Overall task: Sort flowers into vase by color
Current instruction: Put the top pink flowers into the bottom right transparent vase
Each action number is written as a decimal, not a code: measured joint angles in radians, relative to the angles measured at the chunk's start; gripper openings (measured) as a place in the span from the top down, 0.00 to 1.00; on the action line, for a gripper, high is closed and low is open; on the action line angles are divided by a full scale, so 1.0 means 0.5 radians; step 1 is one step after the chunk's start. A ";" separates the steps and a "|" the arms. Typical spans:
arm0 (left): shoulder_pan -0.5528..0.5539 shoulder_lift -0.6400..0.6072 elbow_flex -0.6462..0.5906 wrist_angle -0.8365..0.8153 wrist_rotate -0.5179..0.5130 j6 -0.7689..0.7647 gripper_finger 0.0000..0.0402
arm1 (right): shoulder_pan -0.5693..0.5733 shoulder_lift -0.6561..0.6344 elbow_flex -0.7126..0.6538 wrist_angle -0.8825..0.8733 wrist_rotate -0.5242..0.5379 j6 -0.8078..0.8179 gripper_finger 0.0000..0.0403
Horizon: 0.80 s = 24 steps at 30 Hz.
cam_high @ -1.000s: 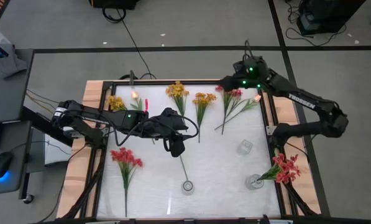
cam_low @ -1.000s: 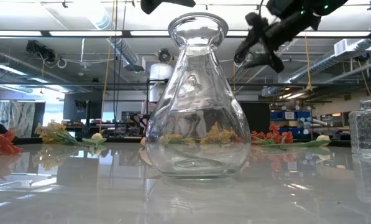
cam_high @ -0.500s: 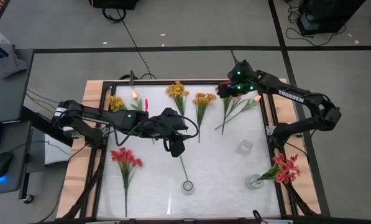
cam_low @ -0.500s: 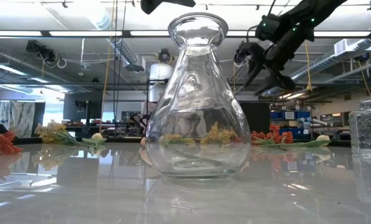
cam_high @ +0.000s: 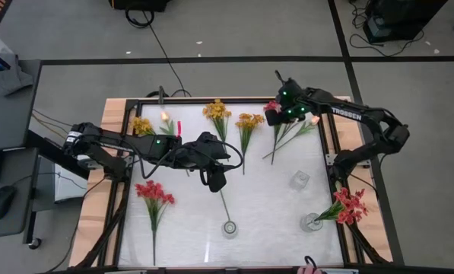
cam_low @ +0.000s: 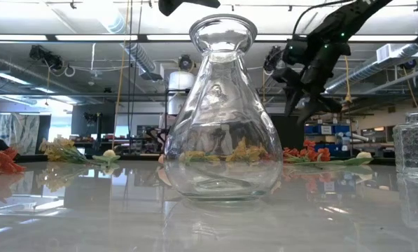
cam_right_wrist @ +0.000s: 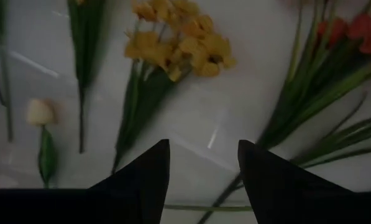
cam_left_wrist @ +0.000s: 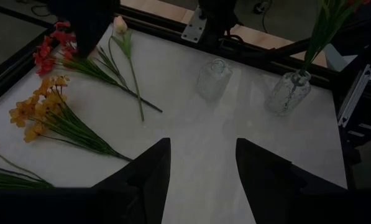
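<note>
I see the right gripper (cam_high: 273,109) with fingers apart, empty, over the white table (cam_high: 265,194); red flowers (cam_high: 281,116) just beside it, yellow flowers (cam_right_wrist: 179,43) ahead. Left gripper (cam_left_wrist: 202,163) parted, empty, mid-table.

High view: overhead, straight down, covers whole table (cam_high: 211,228) and both arms, plus floor around.
Low view: table height, level across the top into the room; bulbous vase (cam_low: 223,112) very close, fills centre.
Left wrist view: looks obliquely down past own fingers (cam_left_wrist: 149,171) across the table to two vases at the far edge.
Right wrist view: close, looks steeply down on yellow flowers (cam_right_wrist: 179,43); the same cluster shows in high view.
</note>
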 joint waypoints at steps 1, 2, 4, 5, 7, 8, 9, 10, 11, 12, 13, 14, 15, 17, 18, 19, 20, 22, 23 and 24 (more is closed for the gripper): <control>0.000 0.000 0.000 0.000 0.000 0.000 0.53 | -0.008 0.006 0.000 -0.019 0.001 -0.005 0.51; 0.000 0.000 0.000 0.000 0.000 0.000 0.53 | -0.013 0.014 0.000 -0.037 0.013 -0.008 0.51; 0.000 0.000 0.000 0.001 0.000 0.000 0.53 | -0.019 0.034 0.000 -0.035 0.023 -0.013 0.51; 0.000 0.000 0.000 0.002 0.000 0.000 0.53 | -0.024 0.044 0.000 -0.042 0.031 -0.016 0.51; 0.000 0.000 0.000 0.014 0.000 0.000 0.53 | -0.028 0.065 0.001 -0.035 0.045 -0.012 0.51; 0.000 0.000 0.000 0.020 0.000 0.000 0.53 | -0.028 0.078 0.001 -0.042 0.047 -0.010 0.51; 0.000 0.000 0.000 0.020 0.000 0.000 0.53 | -0.027 0.097 0.001 -0.052 0.053 -0.012 0.51; 0.001 0.000 0.000 0.026 0.000 0.000 0.53 | -0.027 0.115 0.001 -0.059 0.050 -0.011 0.51; 0.000 0.000 0.000 0.033 0.000 0.000 0.53 | -0.027 0.135 0.001 -0.067 0.049 -0.009 0.51; 0.000 0.000 0.000 0.034 0.000 0.000 0.53 | -0.027 0.156 0.001 -0.072 0.051 -0.009 0.51; 0.001 0.000 0.000 0.041 0.000 0.000 0.53 | -0.027 0.174 0.001 -0.075 0.050 -0.008 0.51; 0.001 0.000 0.000 0.049 0.001 0.000 0.53 | -0.025 0.192 0.001 -0.075 0.050 -0.007 0.51; 0.000 0.000 0.000 0.048 0.000 0.000 0.53 | -0.021 0.208 0.001 -0.075 0.052 -0.006 0.51; 0.000 0.000 0.000 0.053 0.000 0.000 0.53 | -0.019 0.234 0.001 -0.084 0.051 -0.006 0.51; 0.001 0.000 0.000 0.053 0.000 0.000 0.53 | -0.019 0.249 0.001 -0.090 0.051 -0.006 0.51; 0.000 0.000 0.000 0.058 0.000 0.000 0.53 | -0.019 0.263 0.001 -0.102 0.051 -0.006 0.51; 0.000 0.000 0.000 0.063 0.000 0.000 0.53 | -0.019 0.278 0.001 -0.122 0.051 -0.006 0.51; 0.000 0.000 0.000 0.062 0.000 0.000 0.53 | -0.020 0.301 0.001 -0.149 0.050 -0.005 0.51; 0.000 0.000 0.000 0.061 0.000 0.000 0.53 | -0.022 0.309 0.001 -0.162 0.051 -0.005 0.51; 0.001 0.000 0.000 0.061 0.000 0.000 0.53 | -0.022 0.317 0.001 -0.170 0.051 -0.005 0.51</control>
